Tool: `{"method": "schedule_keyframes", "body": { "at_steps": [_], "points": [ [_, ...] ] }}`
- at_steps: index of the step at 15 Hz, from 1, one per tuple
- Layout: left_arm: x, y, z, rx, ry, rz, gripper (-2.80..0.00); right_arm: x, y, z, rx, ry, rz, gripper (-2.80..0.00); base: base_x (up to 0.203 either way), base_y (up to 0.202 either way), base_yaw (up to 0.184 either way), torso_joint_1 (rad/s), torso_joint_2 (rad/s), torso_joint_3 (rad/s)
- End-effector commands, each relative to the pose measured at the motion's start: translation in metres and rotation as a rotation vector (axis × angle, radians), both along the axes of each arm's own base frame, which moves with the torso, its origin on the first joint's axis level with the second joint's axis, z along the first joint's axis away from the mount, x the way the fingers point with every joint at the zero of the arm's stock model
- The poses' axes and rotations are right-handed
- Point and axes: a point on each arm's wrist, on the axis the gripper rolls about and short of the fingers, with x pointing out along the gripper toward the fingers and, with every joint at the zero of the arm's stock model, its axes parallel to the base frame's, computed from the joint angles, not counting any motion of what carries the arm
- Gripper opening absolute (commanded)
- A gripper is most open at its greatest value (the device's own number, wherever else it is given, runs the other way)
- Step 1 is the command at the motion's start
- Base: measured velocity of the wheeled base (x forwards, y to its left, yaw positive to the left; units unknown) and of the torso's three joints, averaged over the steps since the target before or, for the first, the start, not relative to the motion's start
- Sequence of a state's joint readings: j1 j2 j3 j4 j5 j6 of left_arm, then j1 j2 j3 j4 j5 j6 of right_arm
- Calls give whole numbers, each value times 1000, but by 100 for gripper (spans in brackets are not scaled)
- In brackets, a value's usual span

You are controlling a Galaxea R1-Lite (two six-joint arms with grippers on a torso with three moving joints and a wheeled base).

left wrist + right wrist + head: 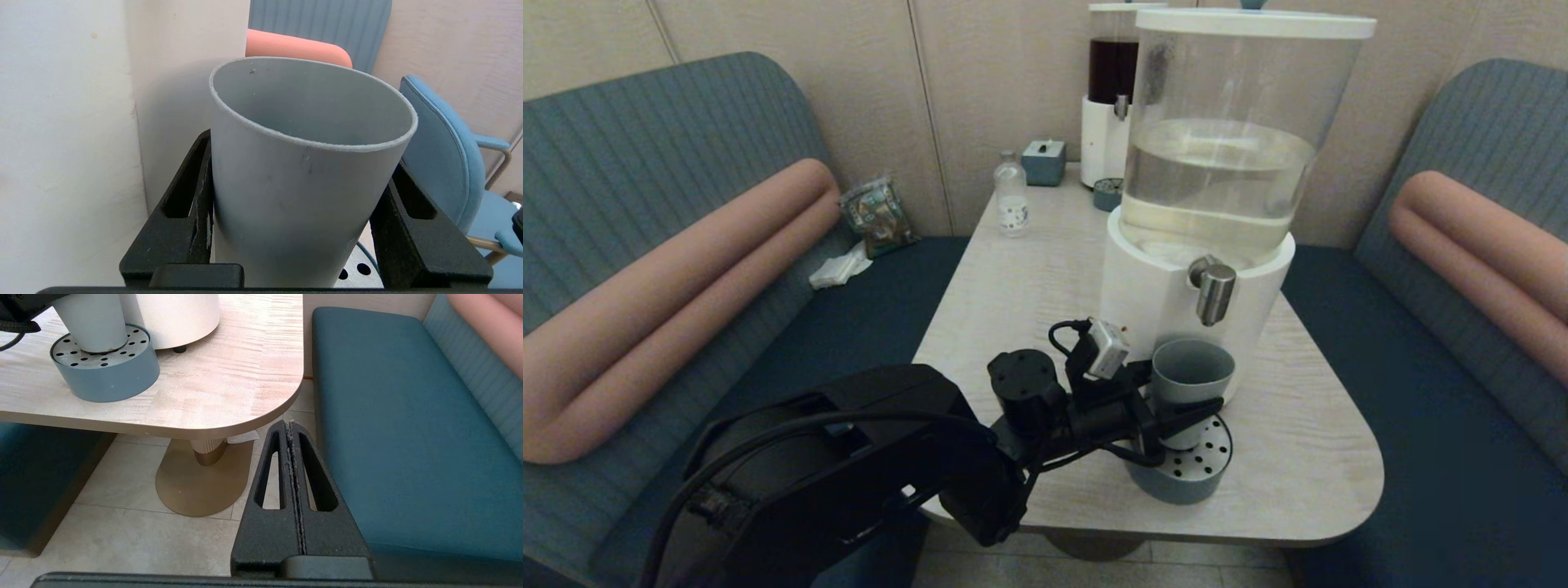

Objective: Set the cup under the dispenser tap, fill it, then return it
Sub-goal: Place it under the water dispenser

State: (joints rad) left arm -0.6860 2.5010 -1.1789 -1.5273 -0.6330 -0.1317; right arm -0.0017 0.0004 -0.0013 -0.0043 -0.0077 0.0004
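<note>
Cup (1192,371) sits on the perforated top of the round drip tray (1205,465), directly beneath the dispenser tap (1215,290), and I have my left gripper (1176,420) closed around its lower body. From the left wrist view the two black fingers (184,212) press against opposite sides of the grey wall, so the hold looks firm, and the cup (302,183) stands upright with its mouth open to the spout above. I read the low grasp as deliberate: it keeps the fingers clear of the rim and of the stream, and it steadies the cup against the tray while liquid comes down.

Inside, the cup looks dry and empty as far as I can see, so I judge filling has not started. The tank of the white-based dispenser (1176,302) holds pale liquid at about half height, plenty for the job.

My right gripper (292,490) is parked off the tabletop (229,392), low beside the bench seat (400,428), fingers pressed together with nothing between them. It is the free one, so working the tap would presumably fall to it, reaching in from the cup's open side without nudging the tray.
</note>
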Motion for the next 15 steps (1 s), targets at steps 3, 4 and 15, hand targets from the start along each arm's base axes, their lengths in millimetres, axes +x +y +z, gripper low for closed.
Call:
{"method": "schedule_keyframes", "body": {
  "at_steps": [3,4,15],
  "points": [
    [-2,-4,-5,4,8,-14,0,0,0,0,0,-1,0,-280,0,0,0,0,0,0],
    [-4,-5,-3,2,7,-18,0,0,0,0,0,1,0,-280,0,0,0,0,0,0],
    [-31,9,24,13,31,-13,0,0,0,0,0,-1,0,-280,0,0,0,0,0,0]
  ]
}}
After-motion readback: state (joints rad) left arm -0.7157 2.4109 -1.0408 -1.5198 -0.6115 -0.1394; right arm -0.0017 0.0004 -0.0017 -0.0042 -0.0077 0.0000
